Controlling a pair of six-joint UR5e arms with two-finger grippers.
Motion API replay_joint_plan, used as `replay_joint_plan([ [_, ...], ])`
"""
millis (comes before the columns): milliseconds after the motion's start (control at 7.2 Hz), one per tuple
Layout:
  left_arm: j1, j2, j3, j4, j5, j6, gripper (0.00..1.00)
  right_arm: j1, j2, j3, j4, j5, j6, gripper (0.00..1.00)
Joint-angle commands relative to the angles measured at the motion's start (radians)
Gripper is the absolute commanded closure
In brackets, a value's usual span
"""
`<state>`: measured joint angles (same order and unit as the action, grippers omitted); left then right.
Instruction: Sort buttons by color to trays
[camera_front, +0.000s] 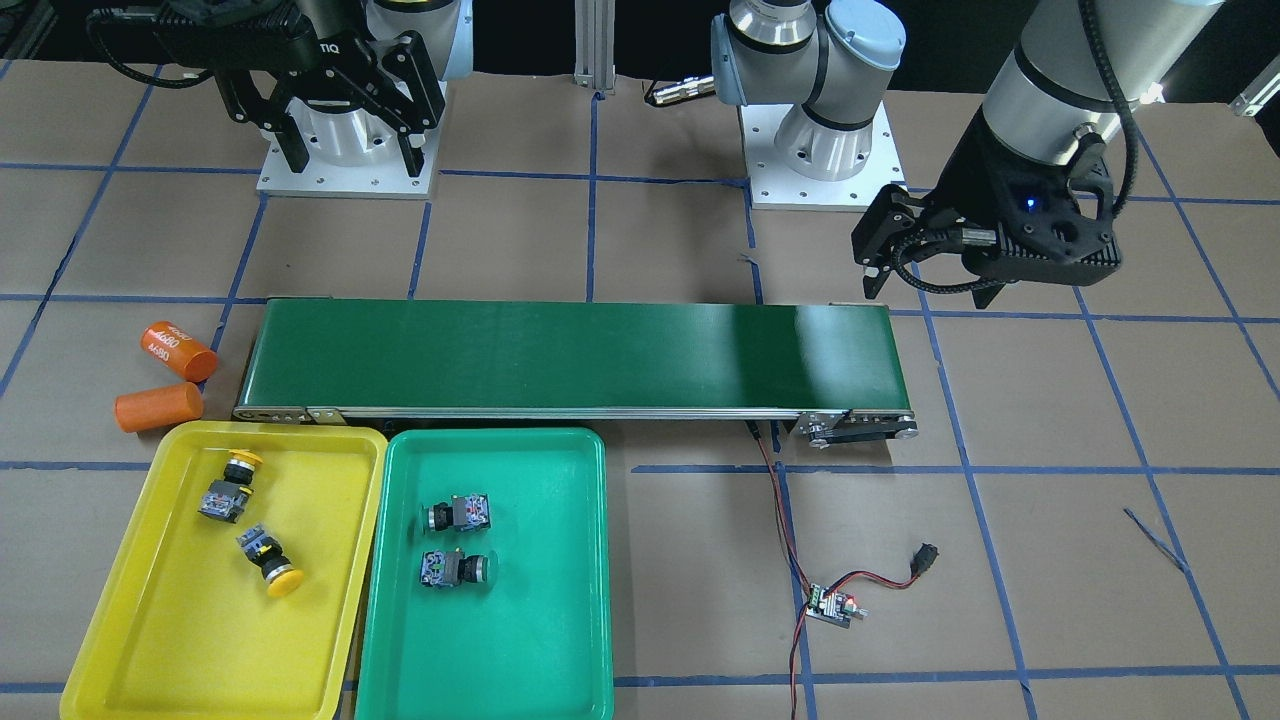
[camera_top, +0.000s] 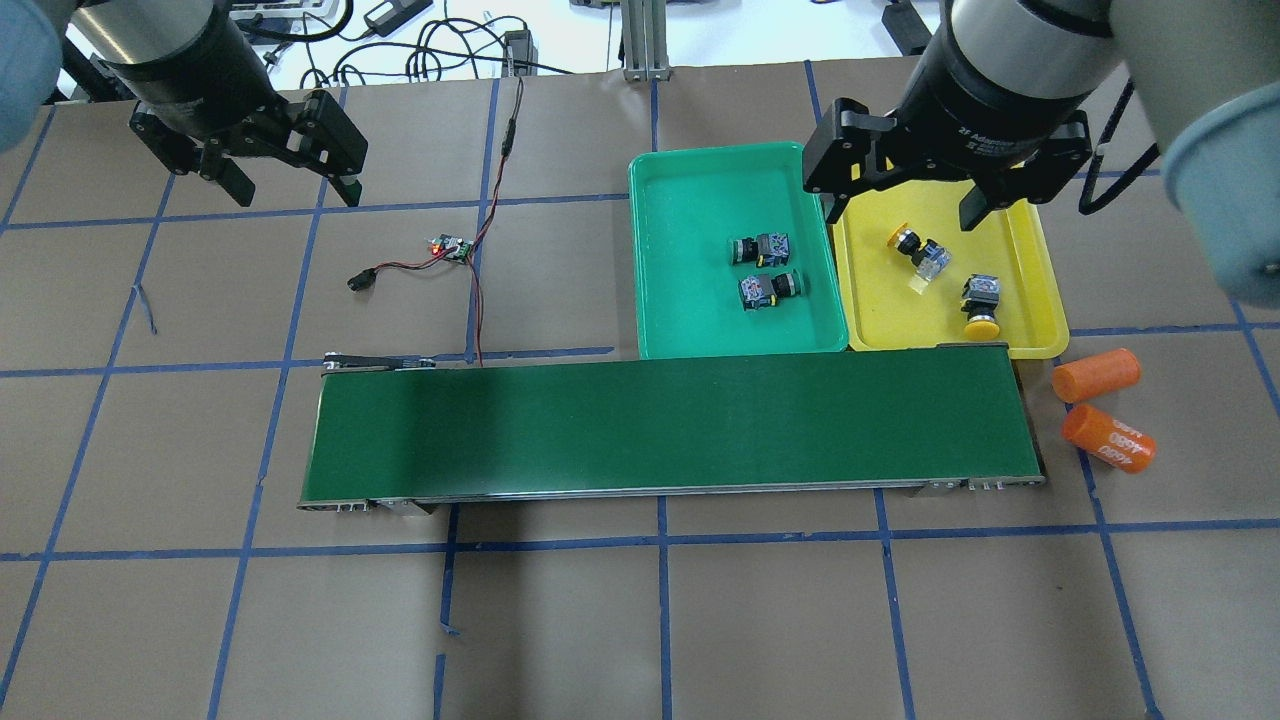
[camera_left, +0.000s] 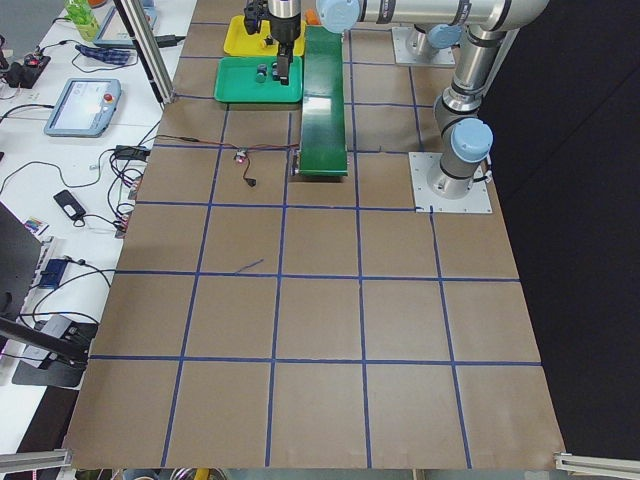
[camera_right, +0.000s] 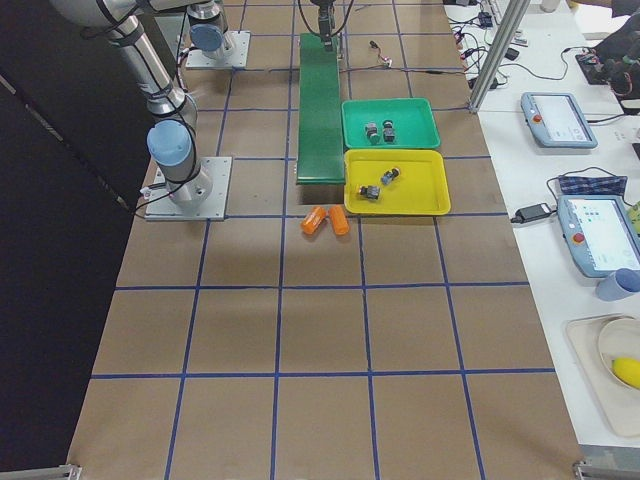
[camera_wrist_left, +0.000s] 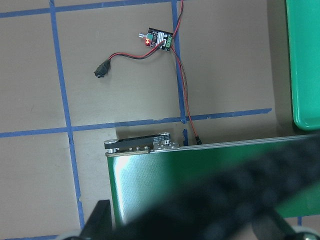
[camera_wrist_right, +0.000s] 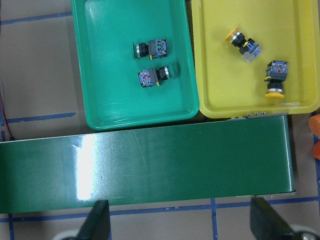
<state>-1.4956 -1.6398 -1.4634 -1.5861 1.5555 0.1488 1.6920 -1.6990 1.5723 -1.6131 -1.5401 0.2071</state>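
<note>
Two yellow-capped buttons (camera_front: 230, 485) (camera_front: 268, 560) lie on their sides in the yellow tray (camera_front: 130, 610). In the green tray (camera_front: 560, 620) beside it lie two green-capped buttons (camera_front: 455, 515) (camera_front: 455, 568). The right wrist view shows both trays, green tray (camera_wrist_right: 100, 90) and yellow tray (camera_wrist_right: 305, 55), with the buttons inside. My right gripper (camera_top: 905, 210) hangs open and empty high above the conveyor beside the green tray. My left gripper (camera_top: 290, 188) is open and empty high above the conveyor's other end.
A long dark-green conveyor belt (camera_top: 660, 430) runs across the middle, touching the trays' near edges. Two orange cylinders (camera_top: 1095, 375) (camera_top: 1108, 438) lie beside the yellow tray. A small controller board (camera_top: 450, 247) with red and black wires sits beside the conveyor.
</note>
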Motion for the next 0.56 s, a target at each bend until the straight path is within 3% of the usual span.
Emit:
replay_joint_plan([
  [0, 0.000, 0.000, 0.000, 0.000, 0.000, 0.000, 0.00, 0.000, -0.001, 0.000, 0.001, 0.000, 0.000, 0.00],
  [417, 0.000, 0.003, -0.008, 0.000, -0.002, 0.000, 0.00, 0.000, -0.001, -0.001, -0.001, 0.002, 0.000, 0.00],
])
